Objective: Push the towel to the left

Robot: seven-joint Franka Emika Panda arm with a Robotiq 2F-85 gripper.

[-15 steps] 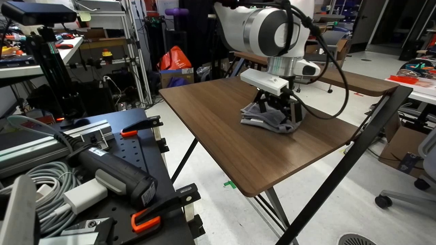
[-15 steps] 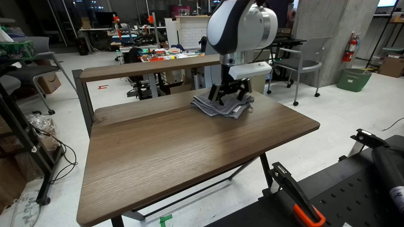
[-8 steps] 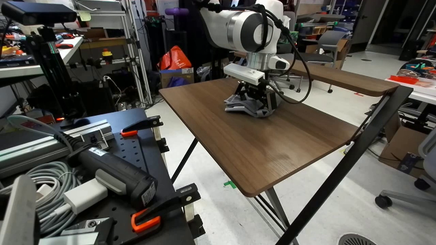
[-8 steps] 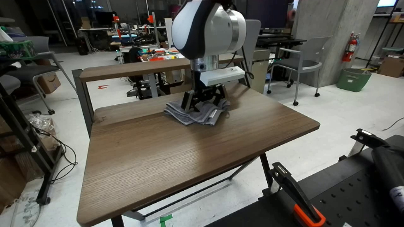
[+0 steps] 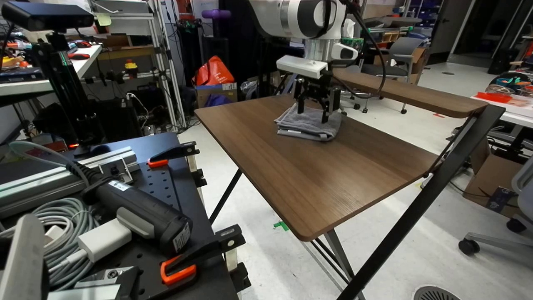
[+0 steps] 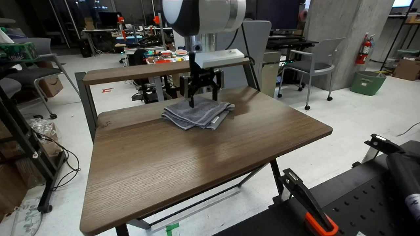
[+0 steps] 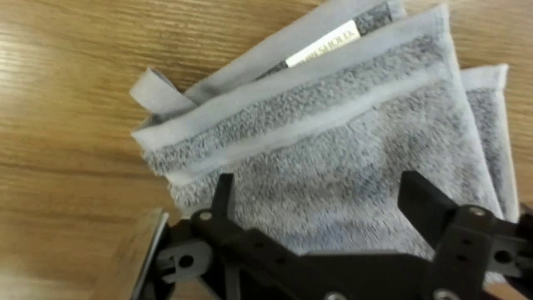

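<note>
The grey towel point(image 5: 306, 127) lies folded and fairly flat on the brown tabletop point(image 5: 316, 179), towards its far side. In an exterior view the towel point(image 6: 197, 113) shows layered edges and a small white label at its near right. My gripper point(image 5: 312, 115) is open with its fingers pointing down over the towel; it also shows in an exterior view point(image 6: 203, 102). In the wrist view the gripper's fingers point(image 7: 318, 177) are wide apart with only towel surface point(image 7: 325, 150) below them. The fingertips look slightly above the cloth; the exact gap cannot be told.
A raised wooden shelf point(image 6: 141, 70) runs along one long side of the table, on dark metal supports point(image 5: 420, 200). A black workbench point(image 5: 158, 183) with clamps, cables and a handheld tool stands apart from the table. A grey chair point(image 6: 313, 65) stands beyond.
The gripper and towel moved together to the left in both exterior views. Since half a second ago the gripper has risen off the towel, which now lies flatter.
</note>
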